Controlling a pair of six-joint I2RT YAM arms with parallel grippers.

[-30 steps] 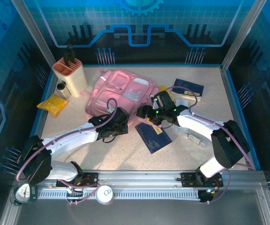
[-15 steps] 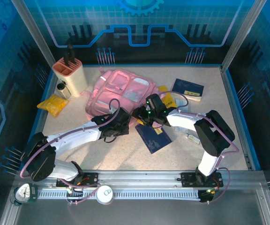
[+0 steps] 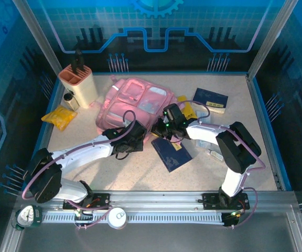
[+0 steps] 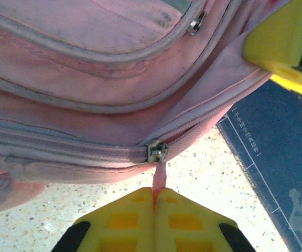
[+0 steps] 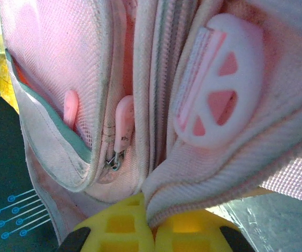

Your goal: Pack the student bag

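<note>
Student bag (image 3: pixel 138 100) at tabletop (image 3: pixel 140 173) rear centre; left gripper (image 4: pixel 155 195) clamped on zip pull (image 4: pixel 159 178), right gripper (image 5: pixel 152 218) pinching bag seam (image 5: pixel 193 194). Advise: draw pull along zip track (image 4: pixel 62 150), right anchoring.

Student bag (image 3: pixel 135 102) takes up centre-back of table (image 3: pixel 114 176), biggest obstacle. Left gripper (image 3: pixel 144 136) and right gripper (image 3: pixel 157 130), both pinched onto bag's near edge, meet there; their arms bar approach from front corners. Dark blue booklet (image 3: pixel 173 153) lies just beside right gripper. Back-left crowded: tan holder (image 3: pixel 80 85), small bottle (image 3: pixel 70 100), yellow packet (image 3: pixel 60 116). Second blue book (image 3: pixel 211 100) blocks back right. Bare tabletop open at front centre between arms, and along right edge.
</note>
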